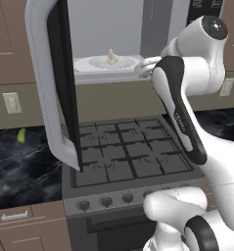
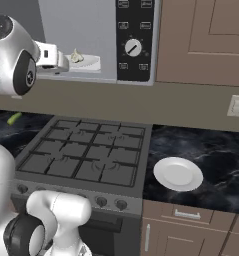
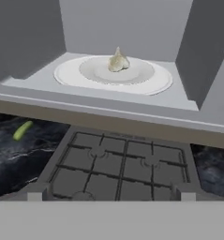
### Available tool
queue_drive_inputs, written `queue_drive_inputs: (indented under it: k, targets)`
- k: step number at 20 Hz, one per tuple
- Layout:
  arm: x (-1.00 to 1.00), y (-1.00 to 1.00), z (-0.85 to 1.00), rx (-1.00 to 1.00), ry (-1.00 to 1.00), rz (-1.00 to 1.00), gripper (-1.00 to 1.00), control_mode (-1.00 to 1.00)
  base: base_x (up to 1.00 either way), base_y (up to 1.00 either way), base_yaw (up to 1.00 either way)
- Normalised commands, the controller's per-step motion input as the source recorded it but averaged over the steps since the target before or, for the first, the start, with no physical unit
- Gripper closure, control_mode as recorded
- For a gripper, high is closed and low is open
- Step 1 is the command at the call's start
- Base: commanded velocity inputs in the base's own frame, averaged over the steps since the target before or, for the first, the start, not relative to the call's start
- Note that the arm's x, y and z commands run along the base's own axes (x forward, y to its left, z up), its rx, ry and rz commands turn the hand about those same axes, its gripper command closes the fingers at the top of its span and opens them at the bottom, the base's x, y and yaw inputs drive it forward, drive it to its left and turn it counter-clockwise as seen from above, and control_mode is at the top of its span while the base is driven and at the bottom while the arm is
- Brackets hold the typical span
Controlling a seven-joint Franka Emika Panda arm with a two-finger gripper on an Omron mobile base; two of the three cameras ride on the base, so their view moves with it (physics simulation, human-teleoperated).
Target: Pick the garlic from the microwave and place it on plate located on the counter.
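Garlic waiting in the open microwave
Door swung wide left, cavity mouth clear; cream pointed garlic [image 3: 117, 62] on the smooth white turntable [image 3: 71, 75]. Pale plate [image 2: 178, 174] on veined black worktop [image 2: 216, 150], right. Jaws: can't tell.

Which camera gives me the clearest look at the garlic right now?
The hand view: the garlic sits unobstructed at the middle of the turntable tray inside the microwave. The left base view shows it small and distant; in the right base view it is tiny, beside the arm.

Glossy white rounded arm segments with dark grey-black joints and a round grey end cap.
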Motion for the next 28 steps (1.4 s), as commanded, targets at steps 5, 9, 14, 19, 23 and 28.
queue_drive_inputs:
  k: [5, 9, 14, 19, 23, 28]
  targets:
    - [0.00, 0.03, 0.47, 0.00, -0.02, 0.02, -1.00, -1.00, 0.00, 0.00, 0.00]
    - [0.06, 0.10, 0.28, 0.00, 0.00, 0.00, -1.00, -1.00, 0.00, 0.00, 0.00]
    - [0.27, 0.07, 0.16, 0.00, -0.03, 0.00, -1.00, -1.00, 0.00, 0.00, 0.00]
    - [0.32, 0.10, -0.01, 0.00, -0.01, 0.00, -1.00, -1.00, 0.00, 0.00, 0.00]
    - [0.48, 0.34, -0.60, 0.00, 0.00, 0.00, -1.00, -1.00, 0.00, 0.00, 0.00]
    - [0.84, 0.20, -0.41, 0.00, 0.00, 0.00, -1.00, -1.00, 0.00, 0.00, 0.00]
